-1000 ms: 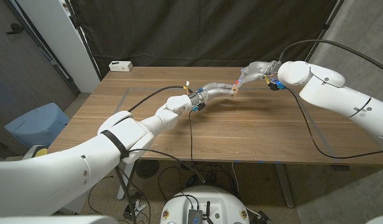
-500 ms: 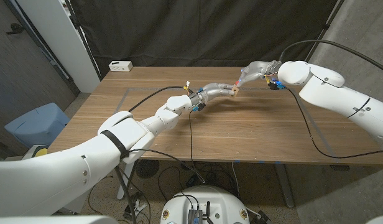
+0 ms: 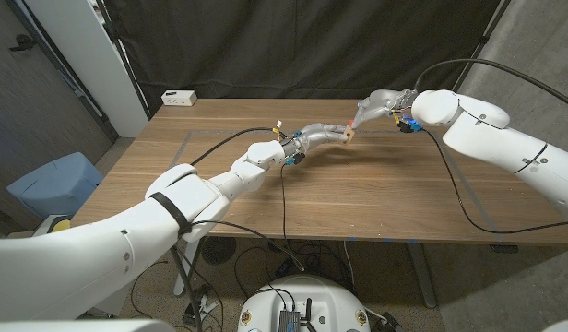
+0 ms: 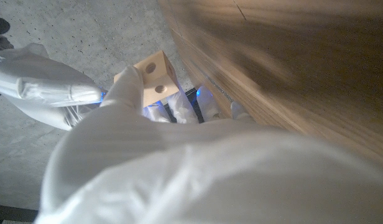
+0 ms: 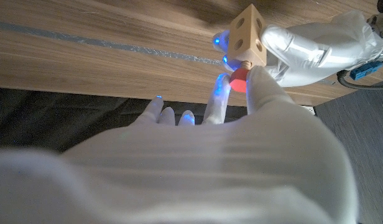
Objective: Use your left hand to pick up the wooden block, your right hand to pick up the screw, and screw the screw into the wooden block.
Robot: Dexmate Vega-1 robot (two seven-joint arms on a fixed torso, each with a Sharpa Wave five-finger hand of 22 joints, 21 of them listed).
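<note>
Over the wooden worktop [image 3: 358, 184], my left hand [image 3: 323, 135] is holding the wooden block [image 5: 247, 35] up, and my right hand [image 5: 241, 106] is pinching the red screw [image 5: 239, 78] right against it.

A lab or robot test room is suggested. A plain wooden counter [image 3: 293, 184] is set before a black curtain [image 3: 302, 46] hung as a backdrop, with bare concrete floor [image 3: 44, 148] seen around it. Tape lines [image 3: 187, 148] are marked on the counter top. Loose black cables [image 3: 275, 249] are run across and under it, and a small white box [image 3: 180, 97] is placed at its far left corner. A blue bin [image 3: 53, 184] is kept on the floor beside it.
</note>
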